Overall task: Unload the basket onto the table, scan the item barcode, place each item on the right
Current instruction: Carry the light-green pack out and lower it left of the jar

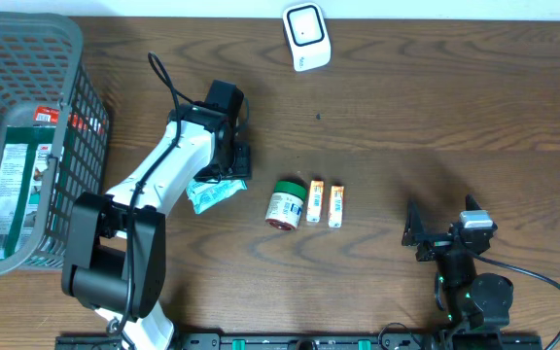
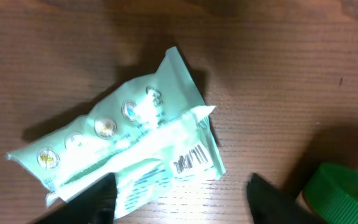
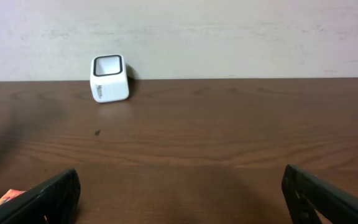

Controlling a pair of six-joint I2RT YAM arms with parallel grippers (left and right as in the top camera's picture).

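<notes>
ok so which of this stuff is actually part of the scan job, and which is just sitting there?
In the job: white barcode scanner; mint-green packet, barcode facing up; left tool, open over it.
Lying about: green-lidded jar; two small orange boxes; grey basket holding a package; right tool, open and empty.

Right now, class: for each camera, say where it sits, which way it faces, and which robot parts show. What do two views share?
Overhead: above the table, looking straight down; the left arm and right arm show.
Left wrist: on the left arm, looking down at the green packet; the left fingers show at the bottom.
Right wrist: low, facing across the table to the white scanner and wall; the right fingers show in the corners.
Shared: overhead and right wrist both show the white scanner.
</notes>
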